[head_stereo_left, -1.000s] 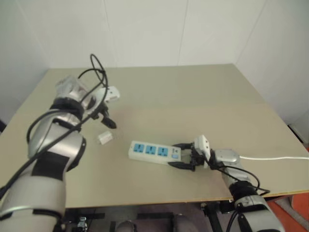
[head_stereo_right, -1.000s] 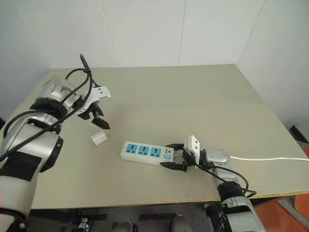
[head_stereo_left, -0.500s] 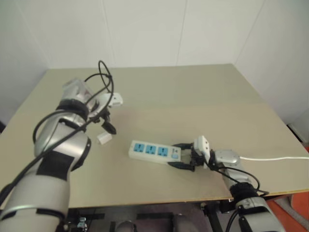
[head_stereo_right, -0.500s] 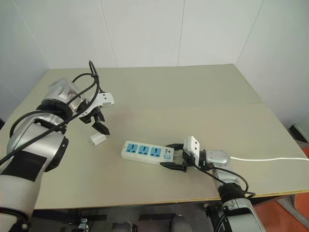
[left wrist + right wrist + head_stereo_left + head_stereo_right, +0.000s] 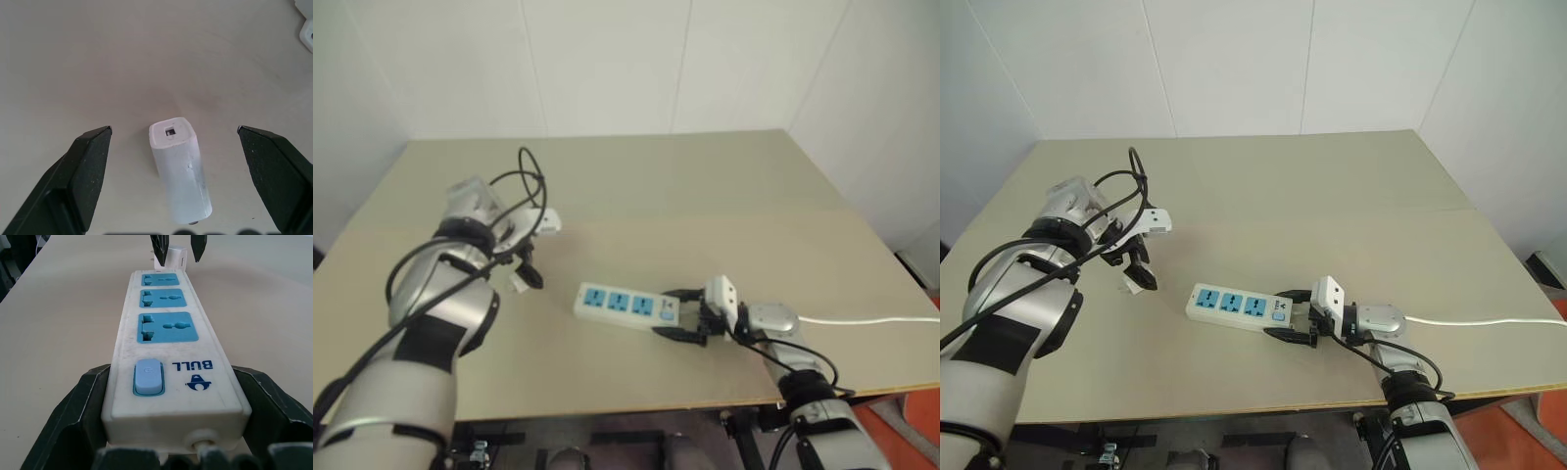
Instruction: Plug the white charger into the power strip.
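The white charger (image 5: 179,175) lies on its side on the beige worktop (image 5: 705,196), left of the power strip (image 5: 626,307) and apart from it; the left gripper (image 5: 174,147) points steeply down over it with its black fingers (image 5: 84,169) spread wide, one on each side of the charger, neither touching it. The power strip rests near the front edge of the worktop, its three blue socket faces up, its switch (image 5: 147,377) at the right end; a white cable (image 5: 871,319) runs off to the right from that end. The right gripper (image 5: 683,313) lies low over the worktop, pointing left; its fingers (image 5: 78,411) pinch the switch end of the strip from both long sides.
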You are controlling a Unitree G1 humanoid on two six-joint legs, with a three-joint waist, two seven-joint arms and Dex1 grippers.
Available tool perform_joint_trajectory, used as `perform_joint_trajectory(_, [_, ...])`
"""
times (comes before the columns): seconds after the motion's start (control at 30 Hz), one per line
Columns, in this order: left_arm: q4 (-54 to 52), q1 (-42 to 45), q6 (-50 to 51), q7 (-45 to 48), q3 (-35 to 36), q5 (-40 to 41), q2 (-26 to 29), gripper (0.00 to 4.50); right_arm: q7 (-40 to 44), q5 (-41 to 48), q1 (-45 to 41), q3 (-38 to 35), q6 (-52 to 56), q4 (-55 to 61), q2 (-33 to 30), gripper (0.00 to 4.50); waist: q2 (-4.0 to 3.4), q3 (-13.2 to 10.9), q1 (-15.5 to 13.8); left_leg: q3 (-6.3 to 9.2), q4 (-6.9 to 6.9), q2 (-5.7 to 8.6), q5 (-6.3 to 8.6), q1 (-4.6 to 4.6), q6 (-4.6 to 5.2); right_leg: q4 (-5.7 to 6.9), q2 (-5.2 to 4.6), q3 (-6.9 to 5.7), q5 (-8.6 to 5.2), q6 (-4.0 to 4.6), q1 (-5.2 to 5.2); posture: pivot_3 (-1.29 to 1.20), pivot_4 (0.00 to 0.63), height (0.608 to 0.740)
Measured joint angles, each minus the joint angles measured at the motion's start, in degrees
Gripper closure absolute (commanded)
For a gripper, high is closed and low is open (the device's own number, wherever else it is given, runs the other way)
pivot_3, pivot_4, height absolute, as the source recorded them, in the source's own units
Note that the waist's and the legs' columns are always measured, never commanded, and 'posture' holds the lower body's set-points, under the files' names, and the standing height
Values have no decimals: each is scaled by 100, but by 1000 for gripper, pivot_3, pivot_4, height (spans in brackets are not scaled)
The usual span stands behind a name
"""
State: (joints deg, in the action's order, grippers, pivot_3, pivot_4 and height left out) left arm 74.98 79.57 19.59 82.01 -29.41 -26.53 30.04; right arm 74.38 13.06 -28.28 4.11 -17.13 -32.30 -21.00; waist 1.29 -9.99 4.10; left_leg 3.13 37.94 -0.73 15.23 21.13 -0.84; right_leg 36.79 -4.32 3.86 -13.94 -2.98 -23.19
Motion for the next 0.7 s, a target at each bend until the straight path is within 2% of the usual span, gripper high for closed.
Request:
perform_joint_trajectory(0.13, [1,0,28,-39,5,-39,-65,0,-12,-1,6,0,-1,0,-2,1095,0,0,-2,0,0,0,0,-1,0,0,0,0,0,0,1,0,150,740])
perform_joint_trajectory(0.2, [8,-2,73,-12,8,-44,-107,393,-17,-2,7,0,-2,1,-2,1095,0,0,-1,0,1,0,0,-1,0,1,0,0,0,0,2,0,150,740])
perform_joint_trajectory(0.27, [14,-6,194,-4,6,-63,-146,884,-20,-8,8,0,-3,0,-3,1095,0,0,0,0,1,0,0,-1,0,1,0,0,0,0,2,0,150,740])
perform_joint_trajectory(0.53, [37,-158,313,-158,-56,-207,-179,3486,-95,-50,7,-1,-14,0,-8,1095,1,1,-5,0,2,1,0,-4,0,3,-1,0,0,0,4,0,150,740])
perform_joint_trajectory(0.7, [37,-159,314,-293,-48,-246,-213,3490,-140,-50,7,-1,-16,-9,-8,1095,1,2,-8,0,3,1,0,-6,0,9,-1,0,0,0,6,0,150,740])
